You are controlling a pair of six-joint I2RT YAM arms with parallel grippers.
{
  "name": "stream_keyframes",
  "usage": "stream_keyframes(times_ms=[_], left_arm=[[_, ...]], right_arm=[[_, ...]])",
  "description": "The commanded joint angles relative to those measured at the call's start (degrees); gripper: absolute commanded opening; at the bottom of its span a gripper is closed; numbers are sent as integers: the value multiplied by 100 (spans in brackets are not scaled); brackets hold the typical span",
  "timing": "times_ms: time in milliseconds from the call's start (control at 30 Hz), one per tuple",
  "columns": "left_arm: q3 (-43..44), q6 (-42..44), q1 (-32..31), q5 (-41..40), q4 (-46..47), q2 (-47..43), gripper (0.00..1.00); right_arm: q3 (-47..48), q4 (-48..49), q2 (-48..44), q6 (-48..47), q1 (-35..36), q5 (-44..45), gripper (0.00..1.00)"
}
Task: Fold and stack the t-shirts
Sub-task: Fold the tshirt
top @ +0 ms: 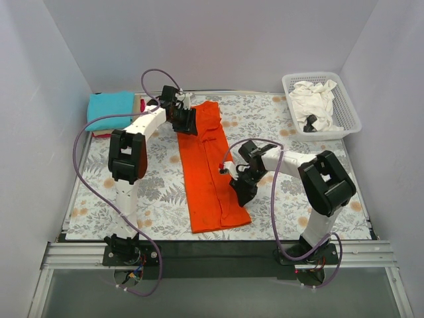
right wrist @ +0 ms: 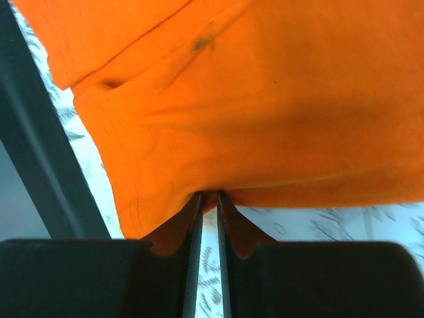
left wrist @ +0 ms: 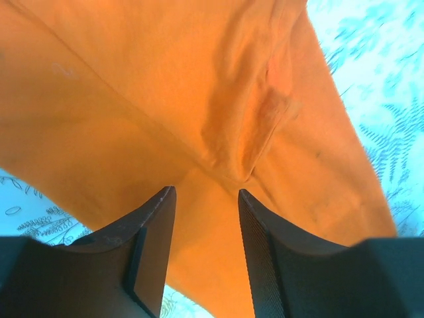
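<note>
The bright orange t-shirt (top: 209, 165) lies as a long folded strip down the middle of the floral cloth. My left gripper (top: 185, 119) is open at its far left corner, jaws apart over the orange cloth (left wrist: 199, 119). My right gripper (top: 240, 192) is shut on the shirt's right edge near the hem, pinching orange cloth (right wrist: 265, 99). A folded teal t-shirt (top: 110, 110) lies at the back left on top of a crimson one (top: 140, 103). The white t-shirt (top: 315, 103) lies crumpled in the basket.
The white lattice basket (top: 351, 112) stands at the back right. The grey floral cloth (top: 278, 132) covers the table. A black rail (top: 218, 248) runs along the table's near edge. White walls close in three sides.
</note>
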Motion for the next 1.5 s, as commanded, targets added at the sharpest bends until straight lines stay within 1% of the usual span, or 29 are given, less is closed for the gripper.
stream_keyframes(times_ms=[0,33,100,133,200,300,333,400,433,500,533,600,633,700,733,867,900,1033,1100,1133,1200,1233,1300,1400,1467], left_arm=[[563,-377,-41,204,484,-194,43],[651,-430,-68,186,555,-185,44],[853,-456,-225,2,800,-115,47],[923,-430,-296,-112,854,-71,47],[1160,-369,-506,-376,933,148,47],[1503,-246,-805,-656,925,464,47],[1539,-176,-876,-710,934,500,47],[1601,17,-1104,-946,1004,553,46],[1583,62,-1175,-1061,1030,588,45],[1610,141,-1368,-1307,1091,650,45],[1636,237,-1430,-1587,1109,702,45],[1636,387,-1579,-1869,1188,746,45],[1619,509,-1632,-2149,1223,764,45],[1627,624,-1737,-2450,1303,852,45],[1627,677,-1773,-2738,1338,870,45],[1654,932,-1870,-3153,1452,993,43],[1662,967,-1905,-3241,1478,1010,41],[1662,1090,-1923,-3382,1566,1072,38],[1680,1134,-1931,-3408,1566,1116,36],[1680,1134,-1931,-3426,1558,1125,28],[1663,1117,-1923,-3461,1566,1081,19],[1662,1065,-1923,-3462,1566,994,9],[1619,994,-1923,-3427,1575,862,0],[1303,801,-1835,-3304,1672,423,0],[951,529,-1712,-3111,1724,107,0]], right_arm=[[-590,467,-24,146,467,102,19],[-643,485,-95,198,668,33,19],[-653,546,-288,304,853,93,19],[-609,520,-324,418,880,-89,20],[-417,442,-412,506,881,-179,21],[-327,265,-763,454,758,-30,25],[-310,239,-903,454,505,-30,29],[-161,-243,-1089,349,136,-134,33],[-169,-358,-1150,348,-336,-152,36],[-283,-464,-1300,252,-874,-100,39],[-370,-473,-1344,208,-1425,13,43],[-363,-526,-1458,129,-1973,111,45],[-276,-535,-1467,120,-2446,155,49],[-196,-613,-1467,68,-2774,181,50],[-178,-622,-1459,41,-2976,181,51],[-222,-640,-1520,-3,-3092,208,51],[-231,-640,-1520,-3,-3092,190,51],[-283,-631,-1511,6,-3092,111,51],[-283,-640,-1476,6,-3092,76,50],[-275,-640,-1467,6,-3092,76,50],[-275,-640,-1458,-12,-3092,102,49],[-275,-640,-1450,-29,-3092,111,49],[-292,-649,-1415,-38,-3092,94,49],[-310,-631,-1362,-56,-3092,23,49],[-275,-640,-1292,-65,-3092,-12,49]])
